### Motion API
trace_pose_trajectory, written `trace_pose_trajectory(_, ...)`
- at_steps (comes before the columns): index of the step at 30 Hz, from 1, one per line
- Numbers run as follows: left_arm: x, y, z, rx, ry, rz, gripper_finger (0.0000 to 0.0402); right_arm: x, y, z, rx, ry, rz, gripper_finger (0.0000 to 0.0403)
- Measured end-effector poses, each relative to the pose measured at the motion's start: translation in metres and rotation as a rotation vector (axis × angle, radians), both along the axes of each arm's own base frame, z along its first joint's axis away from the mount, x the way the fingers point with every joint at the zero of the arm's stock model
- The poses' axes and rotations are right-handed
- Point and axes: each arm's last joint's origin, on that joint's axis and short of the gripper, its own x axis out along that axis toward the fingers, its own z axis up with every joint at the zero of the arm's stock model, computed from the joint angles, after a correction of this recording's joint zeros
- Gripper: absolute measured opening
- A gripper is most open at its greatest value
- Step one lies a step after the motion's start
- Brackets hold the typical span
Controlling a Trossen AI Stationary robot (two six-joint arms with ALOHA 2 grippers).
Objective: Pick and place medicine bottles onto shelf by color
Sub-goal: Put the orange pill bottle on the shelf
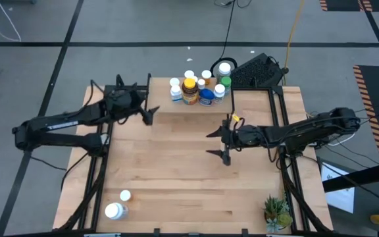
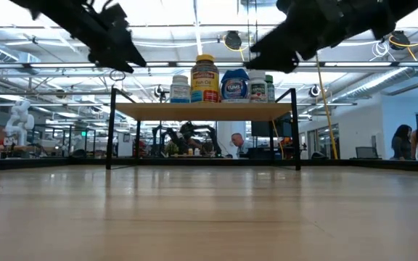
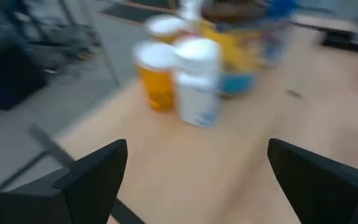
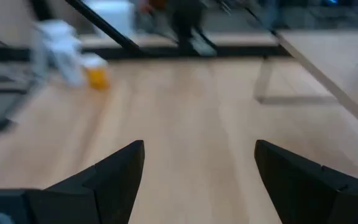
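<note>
The shelf (image 1: 176, 117) stands at the table's far middle, and a cluster of medicine bottles (image 1: 199, 89) stands on its far part: white, orange, amber, blue and green. In the low view they stand in a row (image 2: 222, 85) on the shelf board (image 2: 203, 110). My left gripper (image 1: 152, 114) hovers open over the shelf's left end, facing an orange bottle (image 3: 157, 81) and a white bottle (image 3: 197, 87). My right gripper (image 1: 218, 143) hangs open over the table's middle, just near of the shelf. Two more bottles rest at the near left: a white one (image 1: 115, 210) and a small orange one (image 4: 95, 74).
A small green potted plant (image 1: 276, 212) stands at the table's near right corner. A black chair stands beyond the far edge. Bare wood (image 1: 176, 178) stretches between the shelf and the near edge. People show in the room behind (image 2: 412, 141).
</note>
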Motion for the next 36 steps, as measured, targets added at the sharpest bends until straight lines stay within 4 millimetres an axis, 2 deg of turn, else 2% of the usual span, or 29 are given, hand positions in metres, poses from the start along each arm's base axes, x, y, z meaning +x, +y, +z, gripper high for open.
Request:
trace_pose_trajectory(5,-0.001,-0.044,-0.011,-0.098,0.114,-0.185,0.0392,0.016,0.007,-0.017,0.072,-0.169,0.179,0.0302)
trace_pose_trajectory(9,-0.006,-0.074,-0.019,-0.161,0.195,-0.233,0.0392,0.035,0.011,-0.037,0.153,-0.165,0.229,0.0302)
trace_pose_trajectory(12,-0.013,-0.093,-0.020,-0.228,0.239,-0.262,0.0392,0.056,0.013,-0.048,0.159,-0.143,0.231,0.0302)
trace_pose_trajectory(17,-0.028,-0.122,-0.020,-0.346,0.346,-0.317,0.0392,0.099,0.024,-0.052,0.147,-0.154,0.257,0.0302)
trace_pose_trajectory(21,-0.034,-0.148,-0.028,-0.531,0.437,-0.391,0.0392,0.123,0.034,-0.051,0.117,-0.179,0.287,0.0302)
trace_pose_trajectory(26,-0.034,-0.184,-0.043,-0.679,0.561,-0.437,0.0392,0.131,0.041,-0.055,0.101,-0.172,0.303,0.0302)
trace_pose_trajectory(31,-0.031,-0.213,-0.064,-0.678,0.700,-0.511,0.0392,0.131,0.042,-0.054,0.110,-0.180,0.297,0.0302)
trace_pose_trajectory(36,-0.033,-0.234,-0.077,-0.670,0.772,-0.577,0.0392,0.131,0.041,-0.050,0.104,-0.228,0.229,0.0302)
